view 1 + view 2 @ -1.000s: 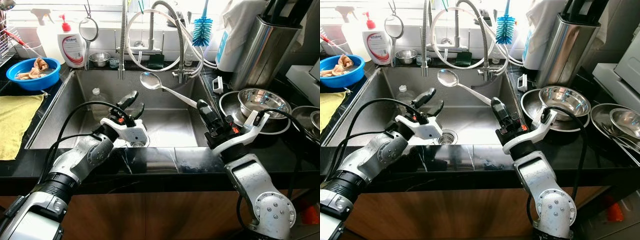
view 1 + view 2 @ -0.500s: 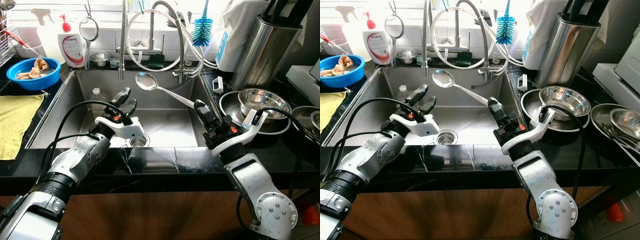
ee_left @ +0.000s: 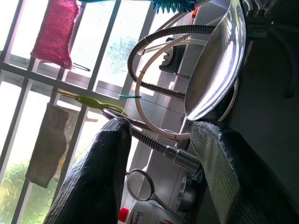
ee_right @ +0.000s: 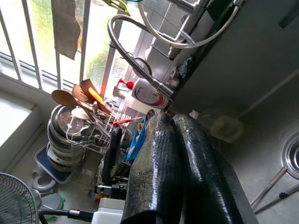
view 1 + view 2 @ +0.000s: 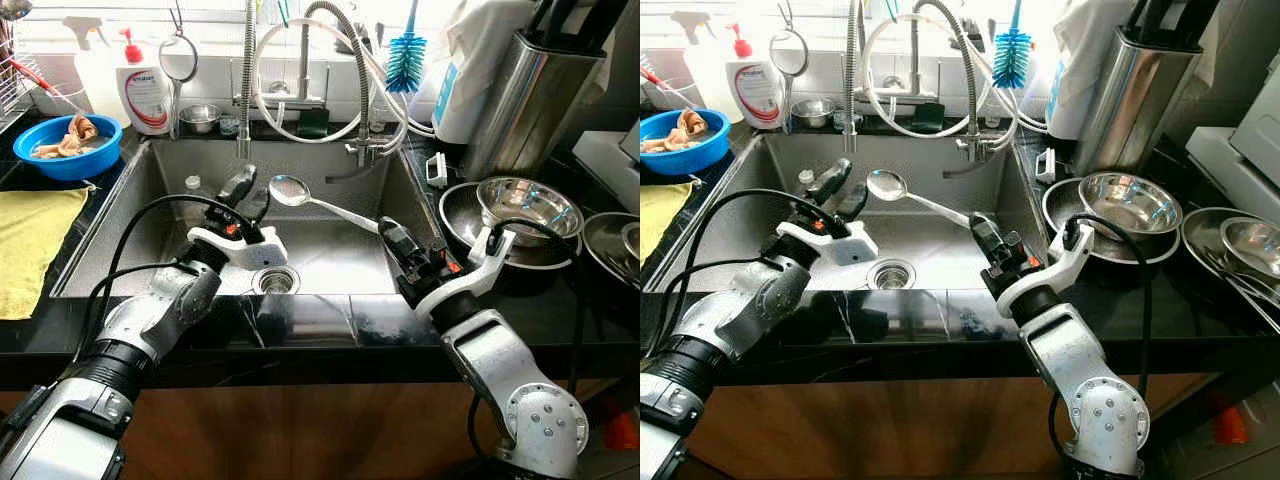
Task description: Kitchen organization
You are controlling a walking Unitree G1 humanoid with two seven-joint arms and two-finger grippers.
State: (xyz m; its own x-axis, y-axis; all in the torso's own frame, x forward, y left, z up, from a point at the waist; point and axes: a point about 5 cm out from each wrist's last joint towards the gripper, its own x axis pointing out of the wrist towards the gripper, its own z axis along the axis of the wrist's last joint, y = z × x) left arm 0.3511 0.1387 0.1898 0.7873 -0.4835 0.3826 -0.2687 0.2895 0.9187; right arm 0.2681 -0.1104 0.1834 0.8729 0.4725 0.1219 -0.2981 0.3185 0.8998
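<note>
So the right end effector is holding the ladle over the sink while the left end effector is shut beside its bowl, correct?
Not quite: the left end effector is open, its fingers apart in the left wrist view. The right end effector does hold the ladle over the sink.

Your head cameras look steeply down on the sink (image 5: 330,250) at 12 o'clock; both wrist cameras sit close, facing the window (image 3: 28,93).

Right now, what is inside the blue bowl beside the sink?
The blue bowl holds pale, beige pieces lying in a little liquid; what they are cannot be told. The bowl's bottom beneath them is covered. It stands on the counter above the yellow cloth.
</note>
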